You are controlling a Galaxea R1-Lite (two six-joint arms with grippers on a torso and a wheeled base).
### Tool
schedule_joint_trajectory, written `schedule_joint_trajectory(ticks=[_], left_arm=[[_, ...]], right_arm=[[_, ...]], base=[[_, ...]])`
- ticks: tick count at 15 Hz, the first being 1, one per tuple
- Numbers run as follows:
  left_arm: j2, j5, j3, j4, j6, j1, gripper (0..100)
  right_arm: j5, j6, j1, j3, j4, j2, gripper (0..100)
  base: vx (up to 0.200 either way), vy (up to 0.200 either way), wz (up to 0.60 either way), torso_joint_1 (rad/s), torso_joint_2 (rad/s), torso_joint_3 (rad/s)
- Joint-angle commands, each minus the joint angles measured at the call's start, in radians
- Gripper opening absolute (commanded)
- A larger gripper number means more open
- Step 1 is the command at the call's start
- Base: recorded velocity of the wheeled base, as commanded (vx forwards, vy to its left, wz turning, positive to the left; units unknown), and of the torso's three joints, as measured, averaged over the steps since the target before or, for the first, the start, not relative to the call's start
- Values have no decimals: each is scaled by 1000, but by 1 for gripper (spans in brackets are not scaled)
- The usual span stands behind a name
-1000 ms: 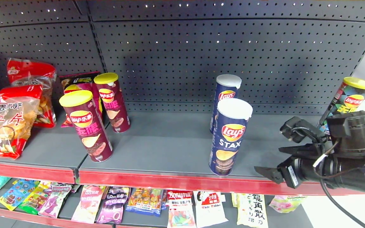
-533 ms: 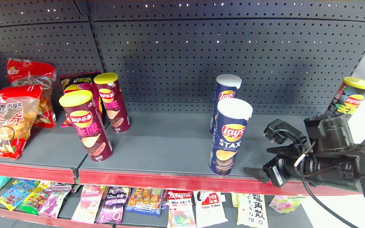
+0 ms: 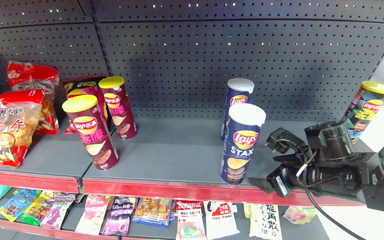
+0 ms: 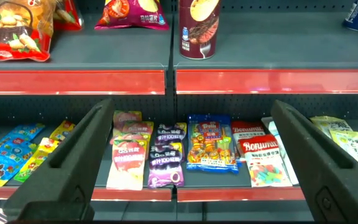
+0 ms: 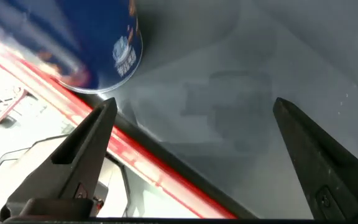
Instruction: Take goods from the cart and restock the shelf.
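The right gripper (image 3: 268, 170), fingers apart and empty, hangs at 4 o'clock of the front blue can (image 3: 242, 143), which stands upright at the shelf (image 3: 178, 146) lip. It should likely move straight, without clipping the can. The left gripper (image 4: 191, 109) is spread too.

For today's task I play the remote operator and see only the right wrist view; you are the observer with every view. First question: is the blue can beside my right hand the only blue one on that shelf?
Observer: No. A second blue can with a white lid stands upright just behind the front blue can, nearer the pegboard.
Operator: And where is the left hand pointing?
Observer: The left hand is open and empty, aimed at the candy bags lying one level below.
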Motion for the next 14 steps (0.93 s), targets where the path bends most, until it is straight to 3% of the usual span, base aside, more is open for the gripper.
schedule_joint_trajectory(ticks=[1, 14], left_arm=[[0, 0, 0, 0, 0, 0, 100], [0, 0, 0, 0, 0, 0, 100]], right_arm=[[0, -1, 1, -8, -2, 20, 100], [-1, -2, 3, -49, -45, 77, 100]], base=[[0, 0, 0, 0, 0, 0], [0, 0, 0, 0, 0, 0]])
